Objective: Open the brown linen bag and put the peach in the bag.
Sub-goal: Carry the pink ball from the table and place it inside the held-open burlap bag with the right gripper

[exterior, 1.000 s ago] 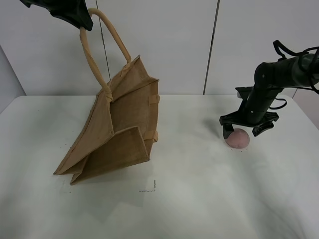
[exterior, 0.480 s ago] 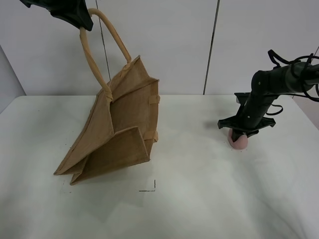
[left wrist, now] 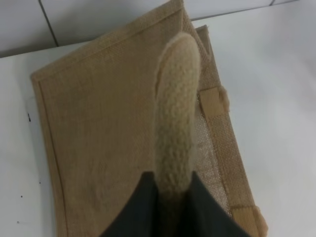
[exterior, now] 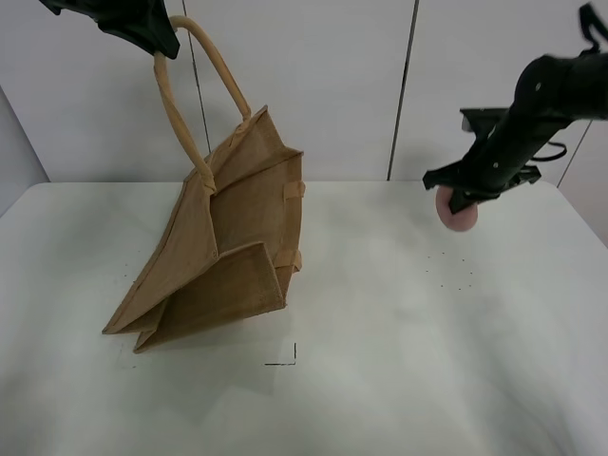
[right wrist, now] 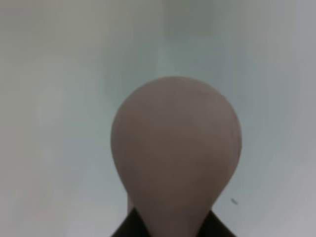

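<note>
Bag: the bag [exterior: 228,237] stands nearest, towards the left edge of the table, its bottom on the surface and its body tipped over towards that edge. It hangs by one handle [exterior: 176,104]. The side folds are creased inward, and I would say the mouth is wide open.

Left gripper: the left gripper [exterior: 161,40] is high above the far left corner, pinched tight on the top of the handle. That hold seems meant to keep the bag up and pull its mouth apart.

Peach: the peach [exterior: 458,215] is in the air over the far right part of the table, well apart from the bag.

Right gripper: the right gripper [exterior: 460,198] is clamped round the peach from above and carries it clear of the surface. To my eye it has yet to cross towards the bag.

Table: the table [exterior: 399,380] is white and smooth, with a small black corner mark [exterior: 287,358] near the front edge.

Room: the wall [exterior: 332,85] behind the far edge is pale panels with dark upright seams.
</note>
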You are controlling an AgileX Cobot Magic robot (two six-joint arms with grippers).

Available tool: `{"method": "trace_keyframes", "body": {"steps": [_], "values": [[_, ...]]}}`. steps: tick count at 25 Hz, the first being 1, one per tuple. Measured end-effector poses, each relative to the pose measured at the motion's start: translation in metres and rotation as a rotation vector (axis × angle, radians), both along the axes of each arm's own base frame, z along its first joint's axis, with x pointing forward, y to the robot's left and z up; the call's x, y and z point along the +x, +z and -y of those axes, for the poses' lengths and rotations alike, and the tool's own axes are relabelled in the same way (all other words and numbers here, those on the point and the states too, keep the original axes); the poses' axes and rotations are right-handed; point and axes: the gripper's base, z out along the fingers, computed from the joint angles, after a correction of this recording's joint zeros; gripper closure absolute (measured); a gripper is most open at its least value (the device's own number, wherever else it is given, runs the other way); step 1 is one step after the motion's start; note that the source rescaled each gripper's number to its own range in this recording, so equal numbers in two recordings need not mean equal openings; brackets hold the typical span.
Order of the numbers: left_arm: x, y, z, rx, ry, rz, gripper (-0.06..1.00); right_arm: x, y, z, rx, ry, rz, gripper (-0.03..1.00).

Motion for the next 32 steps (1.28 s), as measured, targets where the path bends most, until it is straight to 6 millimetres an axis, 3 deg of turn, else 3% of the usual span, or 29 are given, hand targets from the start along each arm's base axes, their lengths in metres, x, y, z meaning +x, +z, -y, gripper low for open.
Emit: {"method": "trace_keyframes", "body": {"steps": [4, 10, 15, 22, 29, 32], "values": [[0.000, 0.000, 0.000, 0.000, -0.002, 0.000, 0.94, -0.006, 0.047, -0.022, 0.159, 0.117, 0.102, 0.97], [-0.007, 0.009, -0.002, -0.006, -0.003, 0.024, 0.94, -0.015, 0.057, -0.088, 0.342, 0.320, 0.163, 0.97], [-0.012, 0.014, -0.003, -0.010, -0.004, 0.037, 0.94, -0.018, 0.035, -0.149, 0.408, 0.443, 0.202, 0.97], [-0.011, 0.014, -0.003, -0.010, -0.005, 0.036, 0.94, -0.023, -0.003, -0.209, 0.423, 0.510, 0.263, 0.97], [-0.011, 0.014, -0.003, -0.009, -0.006, 0.037, 0.94, -0.005, -0.050, -0.231, 0.397, 0.456, 0.269, 0.97], [-0.011, 0.014, -0.003, -0.009, -0.006, 0.037, 0.94, 0.007, -0.060, -0.239, 0.402, 0.458, 0.277, 0.97]]}}
